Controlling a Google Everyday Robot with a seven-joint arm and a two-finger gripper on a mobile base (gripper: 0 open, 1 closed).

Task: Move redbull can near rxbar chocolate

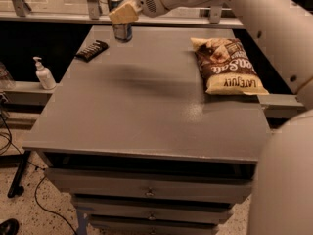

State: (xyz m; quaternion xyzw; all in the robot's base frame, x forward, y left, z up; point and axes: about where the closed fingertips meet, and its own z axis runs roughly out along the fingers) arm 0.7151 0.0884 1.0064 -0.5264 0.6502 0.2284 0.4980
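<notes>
redbull can is clamped in the tool at the desk's far edge, left of centre. It's upright, pull-tab top showing; can't tell if its base touches the surface. Tool is closed on the can's upper body, one tan finger across its front.

Arm: white, comes in from the right, passes over the far right corner, wrist lies along the far edge. Another white link fills the near right foreground.

Surface: grey desk, drawer fronts below. Speckled floor with cables on the near left, low ledge along the left edge.

Count:
- 1 redbull can
- 1 rxbar chocolate, flat at the far left corner, near the can, not touching
- 1 chip bag, flat by the right edge
- 1 white pump bottle, on the ledge off the left edge
</notes>
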